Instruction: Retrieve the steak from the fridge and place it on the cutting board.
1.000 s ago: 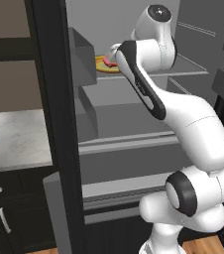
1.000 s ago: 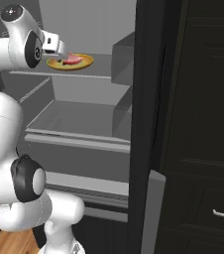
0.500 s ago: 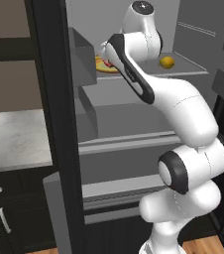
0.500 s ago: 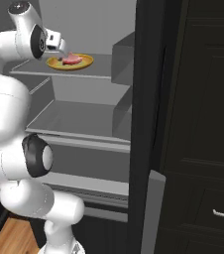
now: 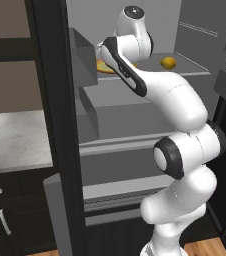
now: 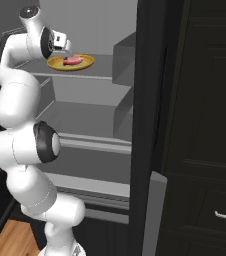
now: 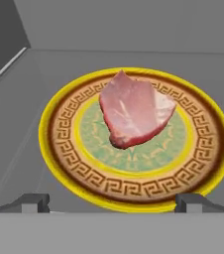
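The spread tool (image 7: 111, 201) hovers near the steak (image 7: 135, 109) on its plate (image 7: 64, 149) in the fridge (image 6: 145, 100). I'd judge the reach is in hand; next it must lower and close on the meat.

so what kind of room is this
A kitchen, rendered: an open fridge with grey shelves, a steak on a yellow plate on its top shelf beside a lemon, and a marble counter alongside.

The grey top shelf (image 6: 102, 75) of the fridge (image 6: 145, 100) bears a yellow plate (image 7: 59, 149) and a lemon (image 5: 169, 62).
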{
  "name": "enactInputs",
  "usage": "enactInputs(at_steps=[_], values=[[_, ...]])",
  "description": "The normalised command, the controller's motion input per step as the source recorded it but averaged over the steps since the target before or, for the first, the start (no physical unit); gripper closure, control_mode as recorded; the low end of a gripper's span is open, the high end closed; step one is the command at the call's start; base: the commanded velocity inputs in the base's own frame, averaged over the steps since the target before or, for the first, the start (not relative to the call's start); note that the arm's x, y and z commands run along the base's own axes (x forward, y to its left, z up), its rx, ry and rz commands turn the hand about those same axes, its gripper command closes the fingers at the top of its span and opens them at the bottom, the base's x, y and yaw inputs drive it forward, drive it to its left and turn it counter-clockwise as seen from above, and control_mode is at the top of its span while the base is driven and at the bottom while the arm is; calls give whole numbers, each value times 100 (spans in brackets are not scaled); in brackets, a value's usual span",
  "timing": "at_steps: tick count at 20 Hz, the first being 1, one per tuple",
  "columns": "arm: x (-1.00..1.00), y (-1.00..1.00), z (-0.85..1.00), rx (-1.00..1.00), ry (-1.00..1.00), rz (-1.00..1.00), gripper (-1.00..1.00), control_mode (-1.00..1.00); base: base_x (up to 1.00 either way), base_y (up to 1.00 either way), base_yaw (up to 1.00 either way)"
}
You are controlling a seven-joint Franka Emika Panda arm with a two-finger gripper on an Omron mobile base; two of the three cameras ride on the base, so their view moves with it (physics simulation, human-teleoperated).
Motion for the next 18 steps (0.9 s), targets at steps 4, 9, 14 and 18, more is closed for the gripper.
enactInputs(at_steps=[4, 9, 14, 18], values=[[59, 5, -26, 0, 0, 0, -100, -100, 0, 0, 0], [46, 0, -8, 0, 0, 0, -100, -100, 0, 0, 0], [39, 0, 0, 0, 0, 0, -100, -100, 0, 0, 0], [26, 1, 0, 0, 0, 0, -100, -100, 0, 0, 0]])
